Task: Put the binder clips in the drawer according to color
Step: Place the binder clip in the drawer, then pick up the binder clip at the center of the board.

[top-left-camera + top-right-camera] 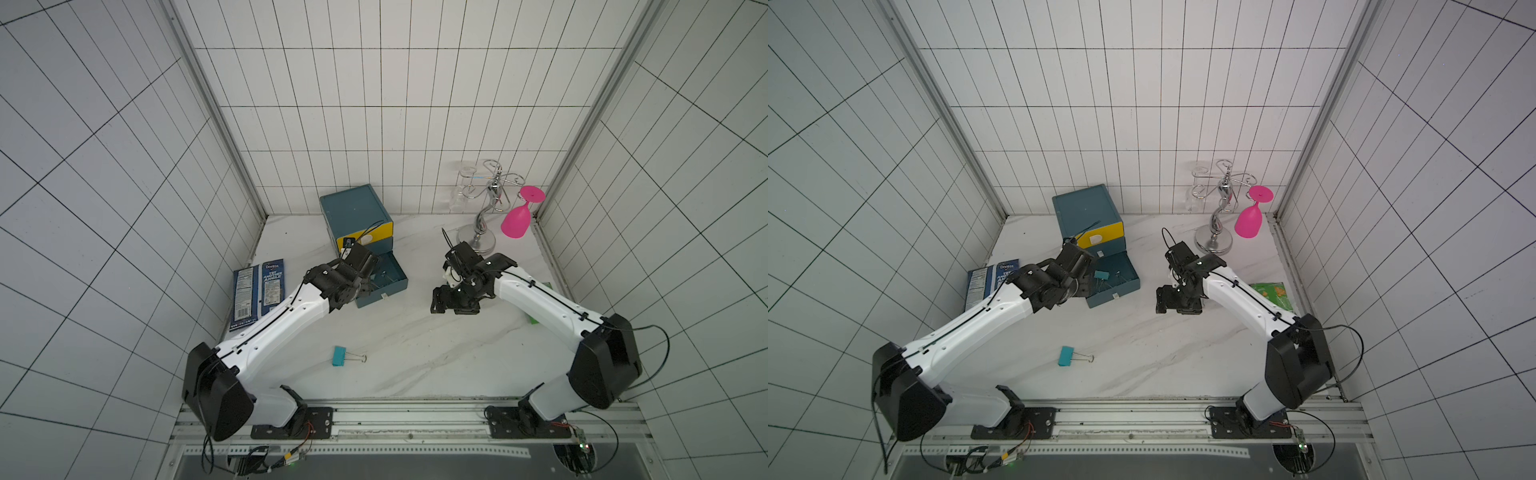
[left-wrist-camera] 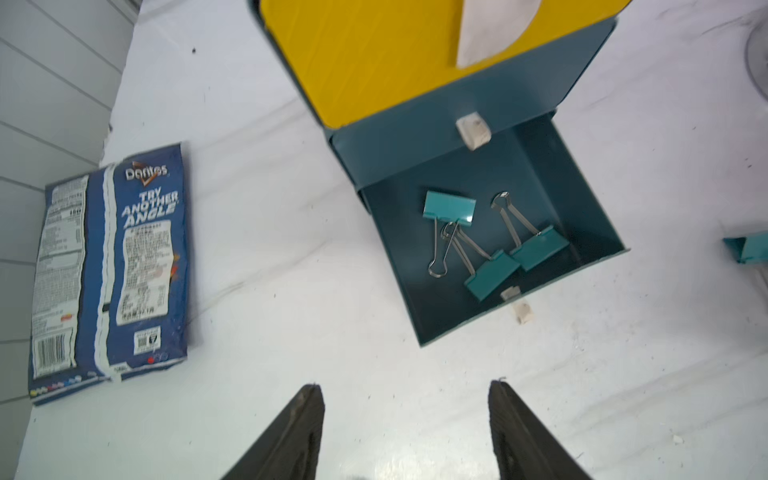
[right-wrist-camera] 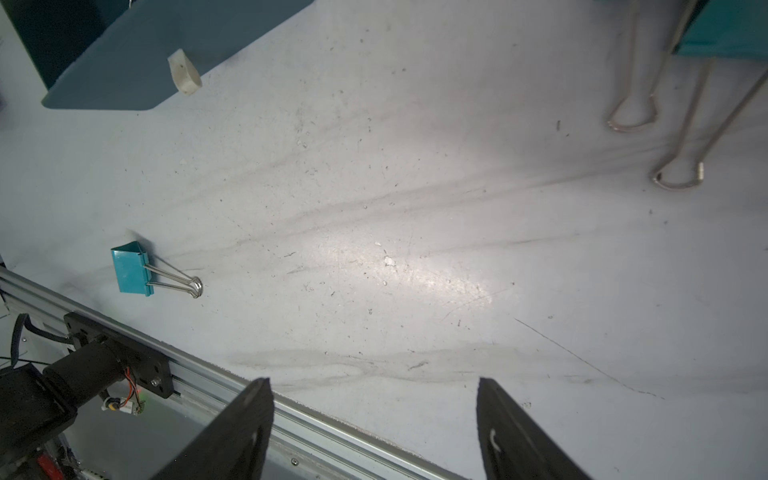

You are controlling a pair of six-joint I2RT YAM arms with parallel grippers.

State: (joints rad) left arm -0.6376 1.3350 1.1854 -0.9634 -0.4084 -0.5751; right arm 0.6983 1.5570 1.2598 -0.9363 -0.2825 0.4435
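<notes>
The drawer cabinet [image 1: 355,205] [image 1: 1086,208] stands at the back, dark teal with a yellow top drawer [image 2: 374,62]. Its bottom drawer [image 1: 384,296] [image 2: 498,316] is pulled out, and three teal binder clips [image 2: 449,208] [image 2: 490,276] [image 2: 538,249] lie inside. Another teal clip [image 1: 341,356] [image 1: 1066,356] [image 3: 131,270] lies alone on the table near the front. A further teal clip [image 3: 723,29] [image 2: 748,247] lies near my right gripper. My left gripper [image 2: 405,386] hangs open and empty beside the open drawer. My right gripper [image 3: 374,384] [image 1: 440,299] is open and empty.
A blue Doritos bag [image 1: 259,295] [image 2: 112,270] lies by the left wall. A chrome glass rack [image 1: 484,208] with a pink glass [image 1: 517,220] stands at the back right. A green packet [image 1: 1273,295] lies under my right arm. A metal rail [image 1: 407,411] runs along the front edge.
</notes>
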